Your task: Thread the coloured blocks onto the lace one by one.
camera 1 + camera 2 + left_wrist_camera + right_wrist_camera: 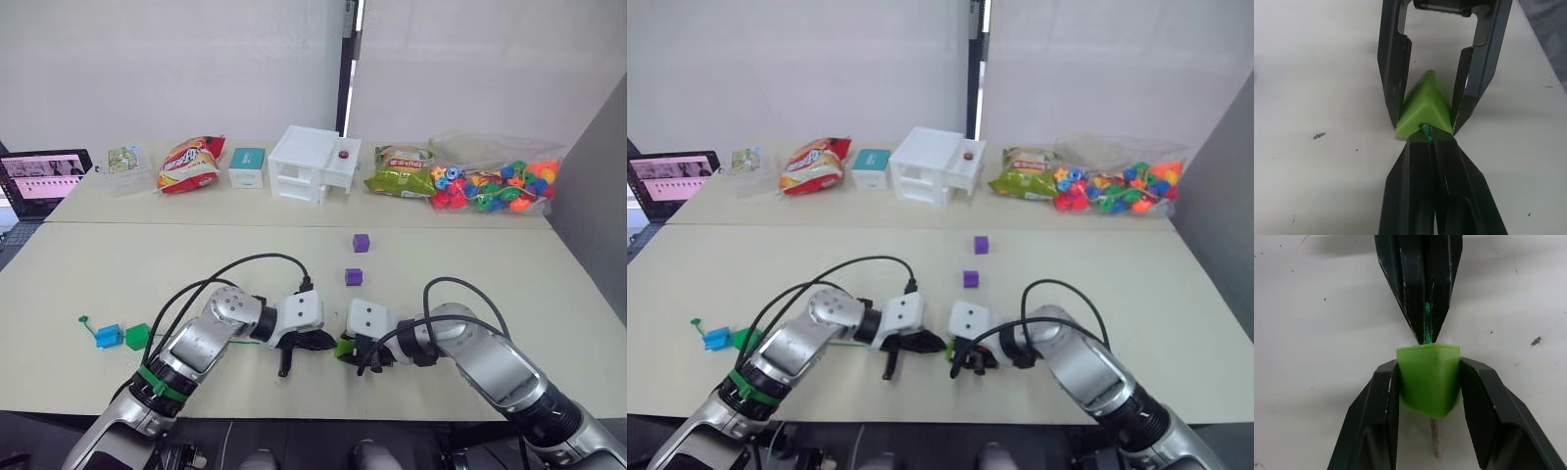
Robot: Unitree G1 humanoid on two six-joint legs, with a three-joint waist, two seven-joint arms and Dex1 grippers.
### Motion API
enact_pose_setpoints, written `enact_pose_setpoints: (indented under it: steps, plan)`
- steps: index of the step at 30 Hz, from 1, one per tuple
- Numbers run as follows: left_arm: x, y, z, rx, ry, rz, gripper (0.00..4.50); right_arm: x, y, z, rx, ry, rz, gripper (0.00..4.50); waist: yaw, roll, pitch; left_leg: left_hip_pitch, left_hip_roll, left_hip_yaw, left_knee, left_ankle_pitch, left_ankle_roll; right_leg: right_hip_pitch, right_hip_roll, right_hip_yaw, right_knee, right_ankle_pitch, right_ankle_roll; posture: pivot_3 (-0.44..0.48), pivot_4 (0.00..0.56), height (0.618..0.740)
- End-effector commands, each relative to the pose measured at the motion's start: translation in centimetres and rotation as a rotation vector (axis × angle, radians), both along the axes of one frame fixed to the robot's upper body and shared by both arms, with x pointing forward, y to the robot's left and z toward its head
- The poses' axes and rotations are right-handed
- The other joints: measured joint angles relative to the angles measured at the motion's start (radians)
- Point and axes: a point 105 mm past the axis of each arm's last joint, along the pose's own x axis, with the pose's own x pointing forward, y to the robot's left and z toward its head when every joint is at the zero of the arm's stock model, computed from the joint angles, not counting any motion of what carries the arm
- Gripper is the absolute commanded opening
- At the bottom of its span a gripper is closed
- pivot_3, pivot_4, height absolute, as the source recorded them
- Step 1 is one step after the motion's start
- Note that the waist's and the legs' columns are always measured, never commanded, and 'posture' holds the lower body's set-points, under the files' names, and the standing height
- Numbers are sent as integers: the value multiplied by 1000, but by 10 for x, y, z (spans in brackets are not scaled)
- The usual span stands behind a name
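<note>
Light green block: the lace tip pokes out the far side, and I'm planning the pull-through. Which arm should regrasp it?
Left. The right gripper clamps the light green block; the left gripper pinches only the lace and could release.

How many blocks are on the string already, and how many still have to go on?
Two look done: the blue block and dark green block sit along the lace. Now the right pincer grips the light green block while the left pincer pushes the lace through it. Two purple blocks wait on the table.
</note>
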Motion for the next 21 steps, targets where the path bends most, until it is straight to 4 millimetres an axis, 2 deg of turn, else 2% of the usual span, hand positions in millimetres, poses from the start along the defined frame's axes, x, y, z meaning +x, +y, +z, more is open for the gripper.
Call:
enact_pose_setpoints:
  steps: [1, 3, 4, 7, 9, 11, 15, 16, 21]
  plan:
    - [0, -6, 3, 6, -18, -15, 44, 3, -10, -10, -31, 24, -64, 1312, 0, 0, 0, 0, 0, 0, 0, 0, 0, 0, 0, 0, 0, 0, 0, 0, 150, 740]
    - [1, -2, 11, -37, 8, 9, 44, 3, -10, -10, -34, 25, -64, 1312, -1, 0, 0, 0, 0, 0, 0, 0, 0, 0, 0, 0, 0, 0, 0, 0, 150, 740]
    - [-1, 0, 14, -44, 19, 4, 616, 3, -10, -11, -34, 26, -66, 1312, -1, 0, 0, 0, 0, 0, 0, 0, 0, 0, 0, 0, 0, 0, 0, 0, 150, 740]
    - [-8, 11, 16, -29, 44, -7, 1540, 5, -11, -10, -28, 19, -80, 1312, -3, 0, 0, 0, 0, 0, 0, 0, 0, 0, 0, 0, 0, 0, 0, 0, 150, 740]
    - [-10, 17, 18, -26, 49, 1, 2164, 7, -11, -9, -26, 7, -92, 2345, -4, 0, 0, 0, 0, 0, 0, 0, 0, 0, 0, 0, 1, 0, 0, 0, 150, 740]
    - [-11, 20, 19, -18, 44, 3, 2865, 7, -11, -7, -18, 6, -91, 3061, -2, 0, 0, 0, 0, 0, 0, 0, 0, 0, 0, 0, 0, 0, 0, 0, 150, 740]
    - [-11, 20, 19, 5, 10, -2, 4141, 7, -12, -1, -4, -7, -102, 4366, -1, 0, 0, 0, 0, 0, 0, 0, 0, 0, 0, 0, 0, 0, 0, 0, 150, 740]
    - [-11, 18, 19, 9, 0, -4, 4473, 7, -15, 1, -3, -16, -108, 4500, 0, 0, 0, 0, 0, 0, 0, 0, 0, 0, 0, 0, 0, 0, 0, 0, 150, 740]
    - [-4, -3, 17, 3, -32, -20, 4473, -4, -32, 9, -3, -14, -114, 4500, 11, 0, 0, -2, -1, 0, 0, 0, 0, -1, -1, 0, 0, 0, 1, 0, 150, 740]
